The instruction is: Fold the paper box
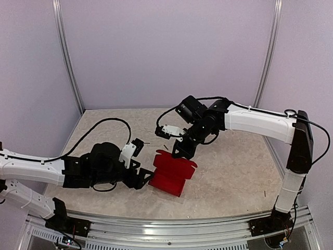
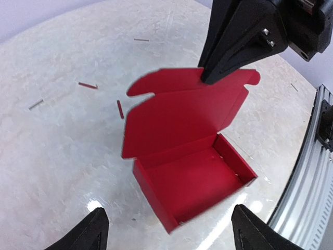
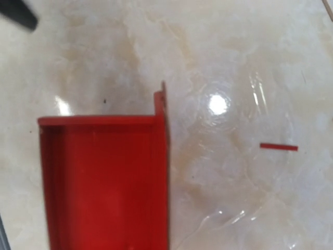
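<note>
Nearest the arm bases: left gripper [image 1: 144, 178], jaws spread wide, just beside the paper box [image 1: 174, 174], apart from it. Mid-table [image 1: 234, 172]: paper box, tray open, lid standing upright. Behind it: right gripper [image 1: 180, 153], clenched, seemingly pinching the lid's top flap. Farther out: red scrap [image 2: 87, 85], loose.

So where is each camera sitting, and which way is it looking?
Top external: high behind the arms, looking down at the table; both arms show, left gripper and right gripper at the paper box.
Left wrist: low beside the box, facing its open inside; own fingertips show at the bottom.
Right wrist: above the box, looking down into it; own fingers do not show.
All three share the box.
</note>
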`<state>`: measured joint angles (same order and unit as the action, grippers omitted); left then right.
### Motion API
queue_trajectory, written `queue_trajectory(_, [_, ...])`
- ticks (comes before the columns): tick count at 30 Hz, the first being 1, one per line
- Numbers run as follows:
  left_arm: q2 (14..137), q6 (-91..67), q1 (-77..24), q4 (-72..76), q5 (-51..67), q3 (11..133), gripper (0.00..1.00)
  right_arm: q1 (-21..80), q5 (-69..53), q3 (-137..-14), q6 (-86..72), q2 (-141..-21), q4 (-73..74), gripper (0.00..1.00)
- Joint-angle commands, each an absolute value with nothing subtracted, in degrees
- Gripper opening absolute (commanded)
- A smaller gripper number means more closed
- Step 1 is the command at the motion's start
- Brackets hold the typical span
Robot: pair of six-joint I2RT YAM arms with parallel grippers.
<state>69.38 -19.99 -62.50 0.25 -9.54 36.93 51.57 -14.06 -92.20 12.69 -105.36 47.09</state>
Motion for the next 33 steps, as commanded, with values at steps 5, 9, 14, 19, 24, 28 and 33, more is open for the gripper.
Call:
queue_trajectory(5, [72.90, -2.51, -58.35, 8.85, -11.25, 37.34, 0.65, 51.21, -16.39, -94.05, 16.12, -104.24, 49.62, 0.00])
queue_trajectory(9, [76.28, 1.02, -57.73, 12.72, -10.44, 37.18, 0.61, 51.24, -19.15, -94.59, 15.92, -104.24, 49.88, 0.00])
queue_trajectory(14, [78.79, 4.57, -56.12, 19.18, -6.51, 36.33, 0.61, 51.20, -20.99, -95.26, 15.79, -103.77, 50.41, 0.00])
queue_trajectory(19, [82.31, 5.79, -53.85, 21.63, -3.69, 37.77, 0.53, 51.24, -21.40, -95.19, 15.72, -103.07, 50.45, 0.00])
queue_trajectory(24, [86.12, 6.54, -53.51, 21.10, -0.40, 40.86, 0.38, 51.21, -20.81, -95.19, 15.61, -102.74, 50.23, 0.00])
queue_trajectory(28, [87.98, 7.03, -54.26, 21.32, 1.15, 42.01, 0.32, 50.89, -20.44, -94.89, 15.52, -102.72, 49.97, 0.00])
queue_trajectory(33, [88.82, 6.88, -55.26, 21.74, 0.59, 42.69, 0.25, 50.22, -20.14, -94.45, 14.77, -102.83, 49.48, 0.00])
